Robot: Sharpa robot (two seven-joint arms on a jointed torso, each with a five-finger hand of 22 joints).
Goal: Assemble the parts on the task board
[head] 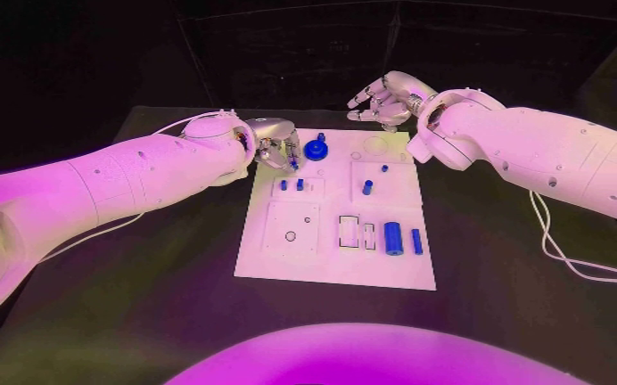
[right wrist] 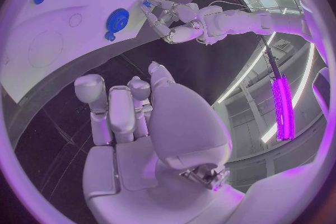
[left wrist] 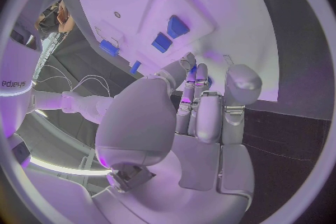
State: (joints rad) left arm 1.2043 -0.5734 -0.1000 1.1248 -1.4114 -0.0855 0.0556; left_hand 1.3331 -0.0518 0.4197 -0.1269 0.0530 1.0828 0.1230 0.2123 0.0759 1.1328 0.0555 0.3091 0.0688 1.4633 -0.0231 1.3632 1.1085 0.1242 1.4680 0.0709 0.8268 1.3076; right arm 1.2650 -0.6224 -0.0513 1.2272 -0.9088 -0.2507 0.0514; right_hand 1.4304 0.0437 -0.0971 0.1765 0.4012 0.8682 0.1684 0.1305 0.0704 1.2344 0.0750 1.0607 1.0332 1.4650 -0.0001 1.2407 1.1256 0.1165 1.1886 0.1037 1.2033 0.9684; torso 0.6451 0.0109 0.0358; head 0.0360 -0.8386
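The white task board [head: 337, 265] lies in the middle of the black table. My left hand [head: 273, 146] hovers over its far left corner, just left of a blue gear [head: 316, 147]. Its fingertips [left wrist: 189, 63] pinch a small blue part [left wrist: 193, 70], low over the board [left wrist: 210, 5]. The right wrist view shows that hand [right wrist: 171, 22] beside the gear [right wrist: 117, 19]. My right hand [head: 383, 100] hangs past the board's far edge, fingers apart, holding nothing. Two short blue pegs [head: 292, 184] stand just below the left hand. Another blue peg [head: 366, 187] stands mid-board, and two blue cylinders [head: 393, 238] lie near the right edge.
A small blue stud [head: 383, 168] sits on the board's upper right part. Rectangular slots [head: 349, 231] and a round hole [head: 291, 236] mark the board's near half. A white cable [head: 555, 242] trails over the table at the right. Bare black table surrounds the board.
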